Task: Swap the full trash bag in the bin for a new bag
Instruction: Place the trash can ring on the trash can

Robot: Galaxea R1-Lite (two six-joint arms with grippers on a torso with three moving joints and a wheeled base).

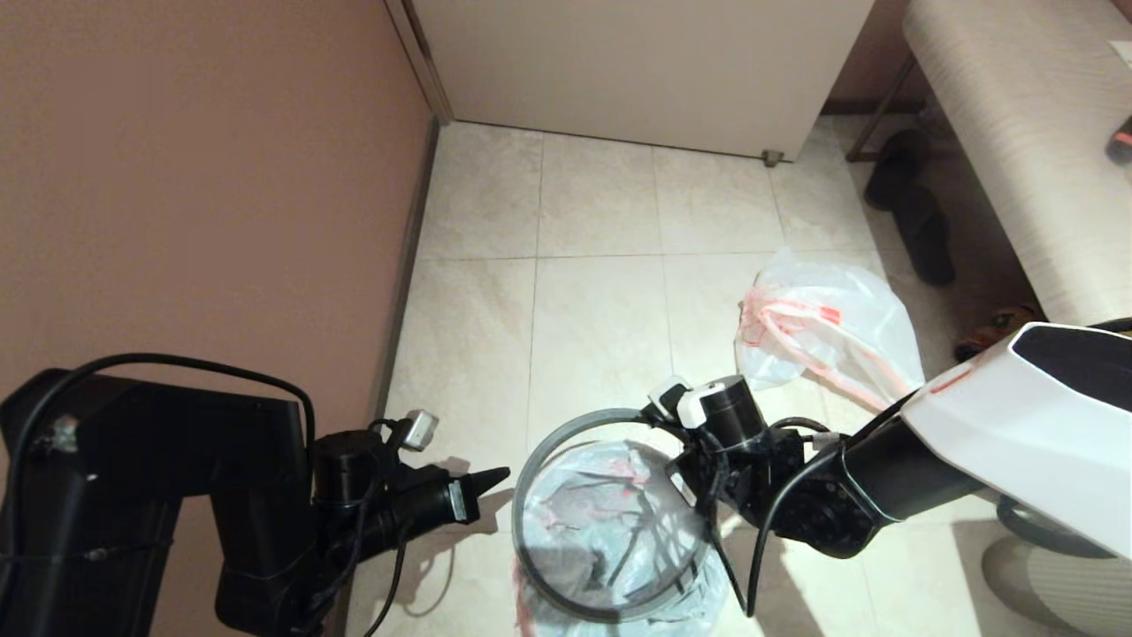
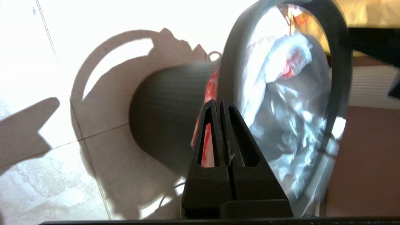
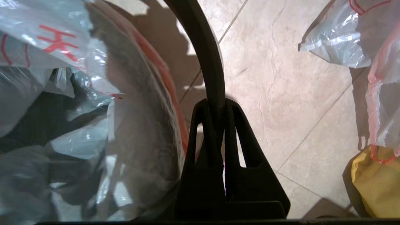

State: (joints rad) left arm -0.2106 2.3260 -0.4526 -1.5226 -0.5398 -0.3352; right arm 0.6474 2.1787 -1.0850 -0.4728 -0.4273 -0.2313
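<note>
I hold the grey hoop rim over the small round black bin.
My right gripper is closed on the grey hoop; my left gripper is closed on nothing, just beside the bin, which the thin white plastic bag lines. The bulky white bag lies on the tiled floor behind.

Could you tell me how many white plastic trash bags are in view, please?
2: the new bag lines the bin; the full trash bag lies on the floor beyond. None seems hidden.
</note>
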